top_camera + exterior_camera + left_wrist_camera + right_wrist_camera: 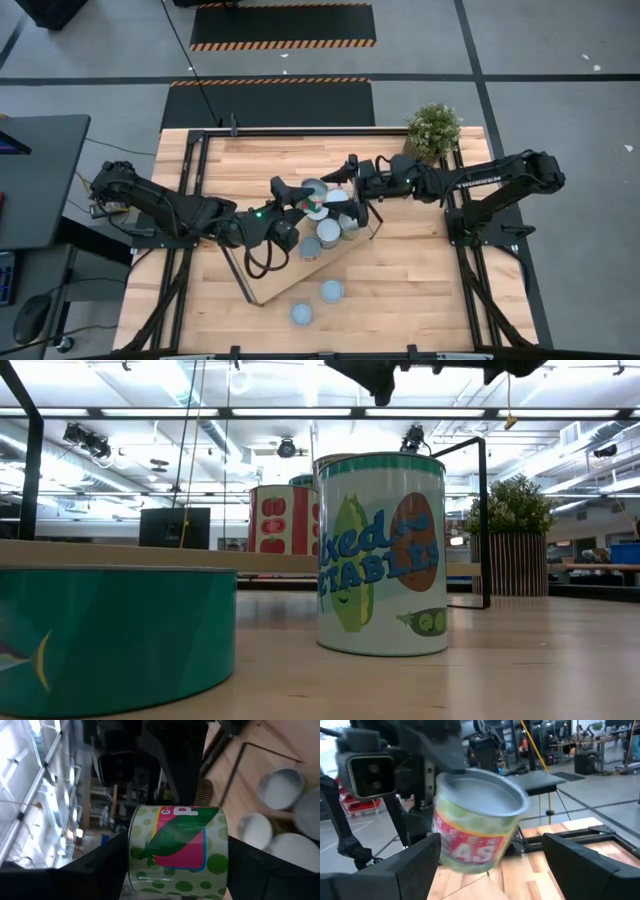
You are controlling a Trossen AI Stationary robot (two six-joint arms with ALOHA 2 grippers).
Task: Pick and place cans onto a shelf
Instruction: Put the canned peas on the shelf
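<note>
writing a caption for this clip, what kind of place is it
Probably a robotics lab or industrial workshop: hazard-striped floor mats lie beyond the table, open ceiling with strip lights runs overhead, and desks with equipment fill the room behind.

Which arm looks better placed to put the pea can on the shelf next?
Left, probably: its claw grips the pea can above the shelf; the right claw is open, holding nothing.

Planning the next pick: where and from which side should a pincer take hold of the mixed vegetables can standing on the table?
Grip the mixed vegetables can across its curved side wall, descending from above: it stands upright, flat lid up, apart from the teal can. The left pincer holds the peas can; the right pincer hangs open beside it.
</note>
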